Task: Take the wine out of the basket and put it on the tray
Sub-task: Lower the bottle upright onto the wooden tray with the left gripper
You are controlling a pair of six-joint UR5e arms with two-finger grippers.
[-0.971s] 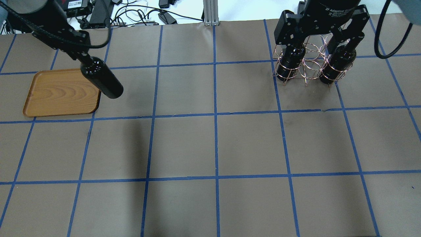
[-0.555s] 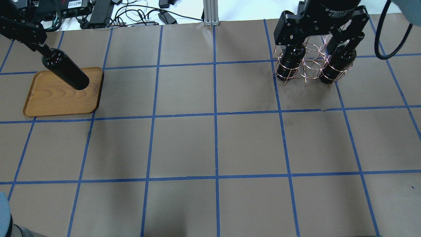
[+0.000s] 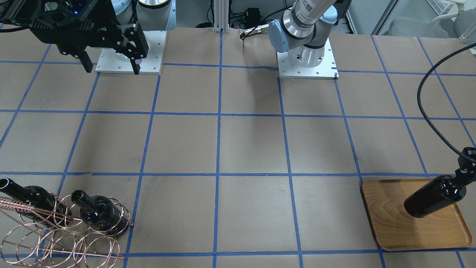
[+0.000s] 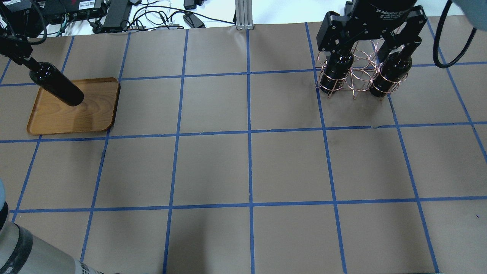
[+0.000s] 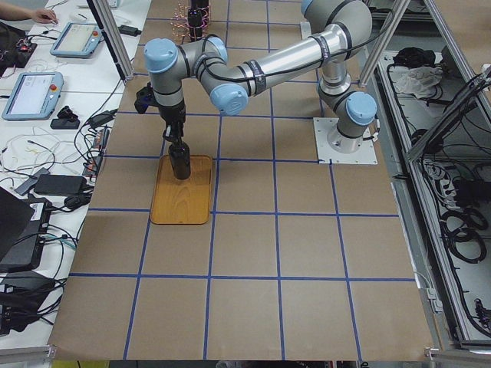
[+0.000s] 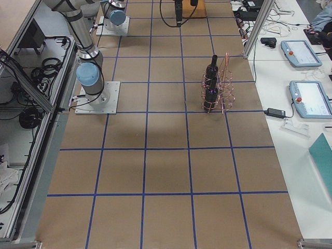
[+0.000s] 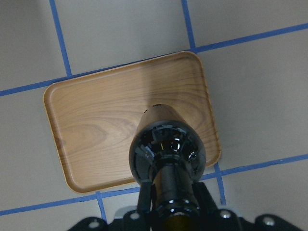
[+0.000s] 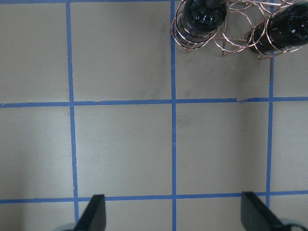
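My left gripper (image 4: pixel 17 51) is shut on the neck of a glossy black wine bottle (image 4: pixel 58 85) and holds it upright over the wooden tray (image 4: pixel 93 114). The left wrist view shows the bottle (image 7: pixel 166 149) above the tray's (image 7: pixel 96 120) near right part; I cannot tell if they touch. The copper wire basket (image 4: pixel 359 74) stands at the far right with two more bottles (image 4: pixel 335 74) (image 4: pixel 392 74) in it. My right gripper (image 4: pixel 371 42) is open and empty, high above the bare table beside the basket.
Brown paper with a blue tape grid covers the table (image 4: pixel 247 167). Cables and power bricks (image 4: pixel 114 15) lie beyond the far edge, and a metal post (image 4: pixel 243 15) stands there. The arm bases (image 3: pixel 305 63) sit at the robot's side.
My left gripper has carried the bottle leftward, from past the tray's right edge to over the tray. The right gripper, the basket and its two bottles have not moved.
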